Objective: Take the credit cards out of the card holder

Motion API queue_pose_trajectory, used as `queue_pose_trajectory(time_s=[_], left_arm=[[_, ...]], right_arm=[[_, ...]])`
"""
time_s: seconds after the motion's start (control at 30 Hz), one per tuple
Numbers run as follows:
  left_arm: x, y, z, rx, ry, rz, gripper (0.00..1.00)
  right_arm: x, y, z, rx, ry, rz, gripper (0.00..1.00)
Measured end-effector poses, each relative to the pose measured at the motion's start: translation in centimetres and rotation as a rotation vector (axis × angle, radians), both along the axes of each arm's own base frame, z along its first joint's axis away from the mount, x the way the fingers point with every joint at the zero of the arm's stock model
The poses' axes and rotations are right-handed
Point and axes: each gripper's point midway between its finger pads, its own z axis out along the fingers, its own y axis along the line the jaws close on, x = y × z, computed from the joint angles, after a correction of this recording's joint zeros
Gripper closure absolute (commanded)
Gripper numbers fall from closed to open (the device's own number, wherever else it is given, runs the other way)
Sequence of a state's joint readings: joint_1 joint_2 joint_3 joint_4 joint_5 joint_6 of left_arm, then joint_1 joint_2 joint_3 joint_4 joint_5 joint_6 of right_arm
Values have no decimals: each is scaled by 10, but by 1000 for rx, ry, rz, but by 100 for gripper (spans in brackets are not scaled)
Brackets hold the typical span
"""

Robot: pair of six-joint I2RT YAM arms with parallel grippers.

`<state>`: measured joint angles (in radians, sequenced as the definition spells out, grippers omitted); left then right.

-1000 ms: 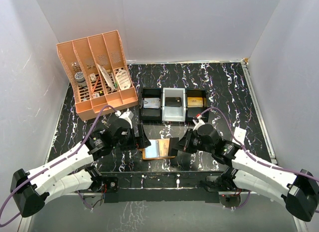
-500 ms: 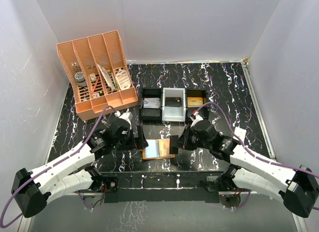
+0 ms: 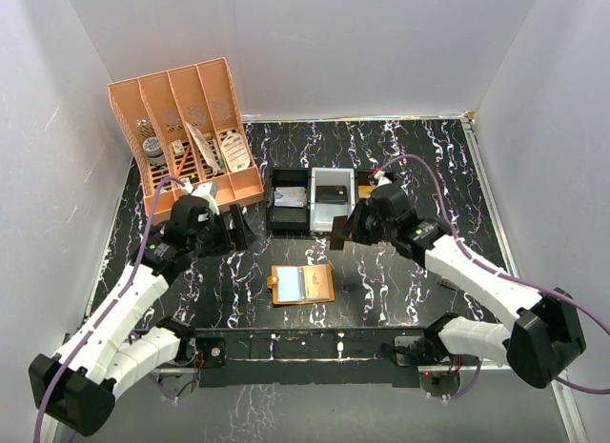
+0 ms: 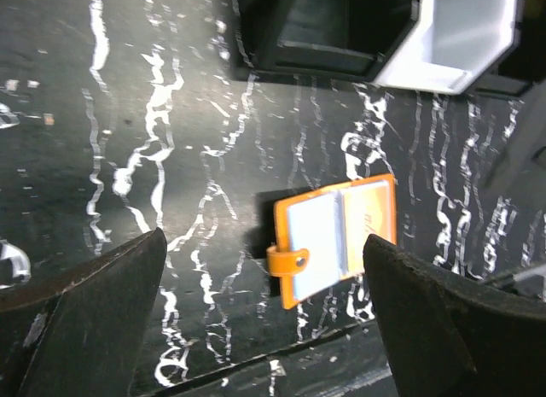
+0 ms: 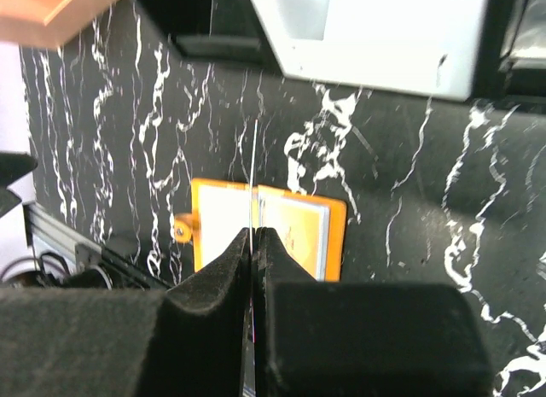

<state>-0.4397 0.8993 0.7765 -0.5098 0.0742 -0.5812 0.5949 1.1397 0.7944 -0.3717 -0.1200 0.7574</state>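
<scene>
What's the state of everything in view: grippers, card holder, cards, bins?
left gripper: open, empty.
right gripper: shut on a credit card.
credit card: held edge-on, apart from the holder.
card holder: lying open and flat, untouched.
desk organizer: upright, slots filled.
white tray: holds a black card.

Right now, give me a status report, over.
Left gripper open, empty. Right gripper shut on one credit card. Card holder open flat on table. Nothing blocking.
</scene>
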Motion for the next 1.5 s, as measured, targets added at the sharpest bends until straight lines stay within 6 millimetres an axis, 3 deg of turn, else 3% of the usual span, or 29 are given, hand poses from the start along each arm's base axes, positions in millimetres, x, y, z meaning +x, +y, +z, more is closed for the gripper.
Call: queue_pose_trajectory(time_s=[0.2, 0.43, 0.53, 0.83, 1.17, 1.33, 1.5], left_arm=[[5, 26, -3, 87, -26, 36, 1], [2, 34, 12, 107, -133, 16, 1], [-2, 35, 17, 91, -187, 11, 1], [5, 32, -10, 152, -100, -34, 1], [15, 36, -27, 188, -79, -6, 1], [17, 44, -41, 242, -30, 22, 1], [18, 47, -41, 257, -33, 36, 1]], right_arm=[[44, -21, 15, 8, -31, -34, 100], [75, -11, 46, -32, -223, 96, 100], [82, -3, 47, -47, -291, 167, 100], [105, 6, 48, -203, -553, 327, 100], [130, 6, 28, -583, -831, 613, 100], [154, 9, 13, -704, -867, 704, 100], [174, 4, -11, -823, -839, 756, 100]])
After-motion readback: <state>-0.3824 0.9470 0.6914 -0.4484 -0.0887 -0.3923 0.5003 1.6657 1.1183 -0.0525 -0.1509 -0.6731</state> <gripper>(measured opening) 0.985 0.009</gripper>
